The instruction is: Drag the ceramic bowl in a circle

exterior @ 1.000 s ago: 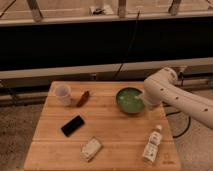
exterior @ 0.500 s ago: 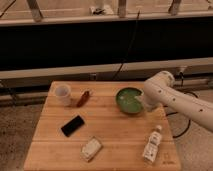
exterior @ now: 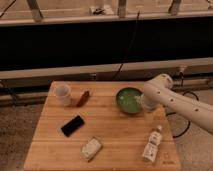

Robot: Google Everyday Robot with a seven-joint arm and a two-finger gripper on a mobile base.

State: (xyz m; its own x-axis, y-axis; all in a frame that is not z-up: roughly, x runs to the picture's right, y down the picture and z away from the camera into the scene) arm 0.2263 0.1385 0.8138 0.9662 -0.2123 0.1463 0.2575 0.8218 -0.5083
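Observation:
The ceramic bowl is round, shallow and glossy green. It sits on the wooden table towards the back right. My white arm reaches in from the right, and my gripper is at the bowl's right rim. The arm's casing largely hides the gripper. It is open, and I cannot tell whether it touches the rim.
A small white cup and a brown object stand at the back left. A black phone lies left of centre. A white packet is near the front, and a white bottle lies at the front right. Behind the table runs a dark wall.
The arm has sunk slightly and shifted a little towards the bowl's right rim. The bowl has not visibly moved.

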